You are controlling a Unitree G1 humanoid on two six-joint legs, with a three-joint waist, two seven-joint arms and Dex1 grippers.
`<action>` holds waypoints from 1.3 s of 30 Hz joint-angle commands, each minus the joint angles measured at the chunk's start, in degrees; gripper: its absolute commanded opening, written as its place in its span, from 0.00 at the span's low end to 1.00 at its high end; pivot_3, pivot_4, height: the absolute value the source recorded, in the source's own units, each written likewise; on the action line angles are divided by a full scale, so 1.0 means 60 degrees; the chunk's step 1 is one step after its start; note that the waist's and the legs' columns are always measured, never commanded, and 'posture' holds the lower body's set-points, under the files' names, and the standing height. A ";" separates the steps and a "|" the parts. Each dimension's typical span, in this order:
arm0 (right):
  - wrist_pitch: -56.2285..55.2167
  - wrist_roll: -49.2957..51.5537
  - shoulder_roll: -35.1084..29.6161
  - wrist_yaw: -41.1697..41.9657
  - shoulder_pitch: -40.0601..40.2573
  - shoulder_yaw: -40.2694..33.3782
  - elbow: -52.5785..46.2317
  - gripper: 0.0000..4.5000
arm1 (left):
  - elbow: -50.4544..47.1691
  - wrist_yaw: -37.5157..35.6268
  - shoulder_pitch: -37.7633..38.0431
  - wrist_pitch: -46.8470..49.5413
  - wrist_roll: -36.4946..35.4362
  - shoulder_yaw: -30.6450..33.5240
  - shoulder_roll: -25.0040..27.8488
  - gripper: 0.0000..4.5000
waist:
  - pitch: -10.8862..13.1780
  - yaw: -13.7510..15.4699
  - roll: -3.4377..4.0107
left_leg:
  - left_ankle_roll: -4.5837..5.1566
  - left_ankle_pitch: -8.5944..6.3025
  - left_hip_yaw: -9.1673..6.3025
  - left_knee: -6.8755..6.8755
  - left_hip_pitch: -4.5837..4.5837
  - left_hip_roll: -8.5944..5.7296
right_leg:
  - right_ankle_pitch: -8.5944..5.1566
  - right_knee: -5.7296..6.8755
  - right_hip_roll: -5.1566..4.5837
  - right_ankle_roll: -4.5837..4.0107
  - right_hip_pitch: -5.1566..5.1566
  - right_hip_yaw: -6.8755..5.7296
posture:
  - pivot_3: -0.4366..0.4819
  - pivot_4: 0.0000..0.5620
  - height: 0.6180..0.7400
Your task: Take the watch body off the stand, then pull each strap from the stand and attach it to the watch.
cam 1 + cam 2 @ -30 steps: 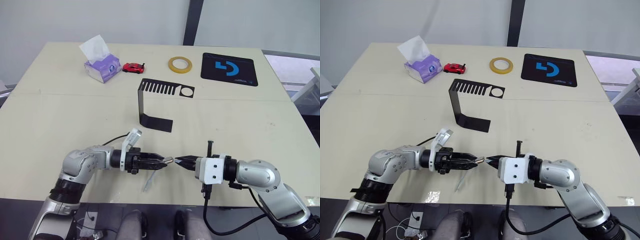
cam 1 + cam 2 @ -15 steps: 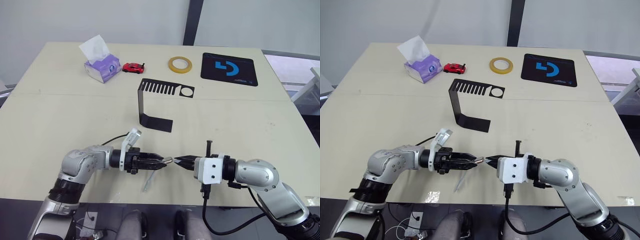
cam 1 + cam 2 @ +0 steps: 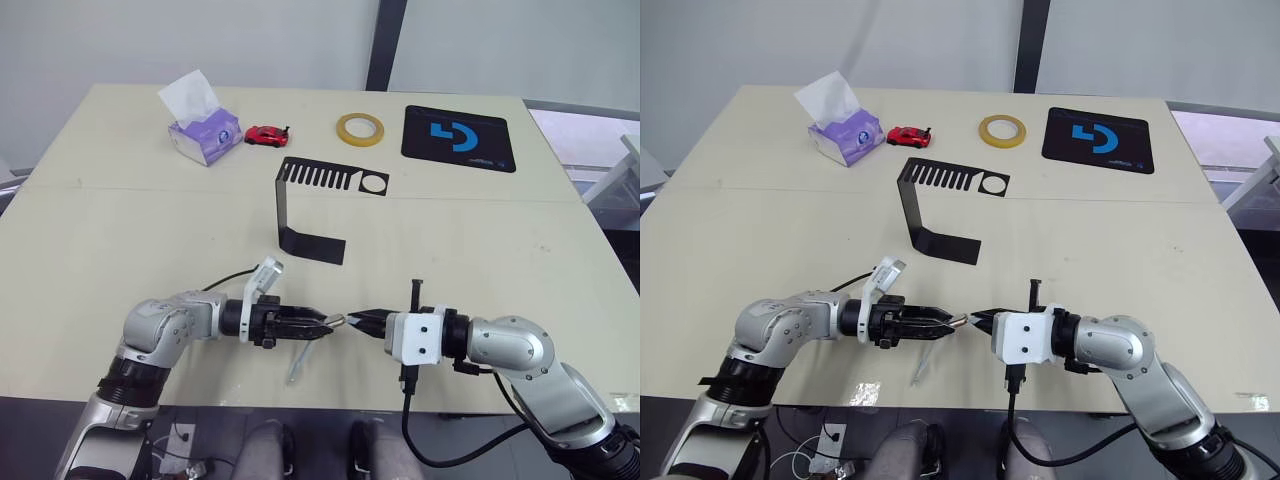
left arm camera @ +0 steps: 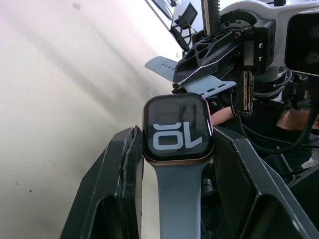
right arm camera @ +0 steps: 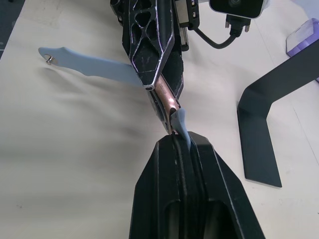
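Presently 2 grippers: left point(image 3: 322, 326) clamps 1 watch body point(image 4: 178, 130), right point(image 3: 362, 322) pinches 1 strap point(image 5: 182, 121).

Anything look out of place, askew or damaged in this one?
Nothing stands out. The stand sits upright on the table with nothing left on it. The left gripper holds the watch body with one strap attached, and the right gripper pinches the second strap against it.

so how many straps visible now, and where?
2. One strap is already on the watch body held in the left tool; the second strap is pinched in the right tool, at the watch's free edge.
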 commanded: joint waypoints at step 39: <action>0.0295 -0.0237 0.0289 -0.0014 -0.0368 0.0543 0.0033 0.00 | -0.0880 -0.0081 -0.0143 0.0094 -0.0220 -0.0333 -0.0137 0.36 | 0.0000 -0.0001 0.0000 | 0.0000 0.0000 0.0000 -0.0001 0.0000 0.0000 | 0.0000 -0.0001 -0.0001 0.0000 0.0000 0.0000 | 0.48 0.27 1.00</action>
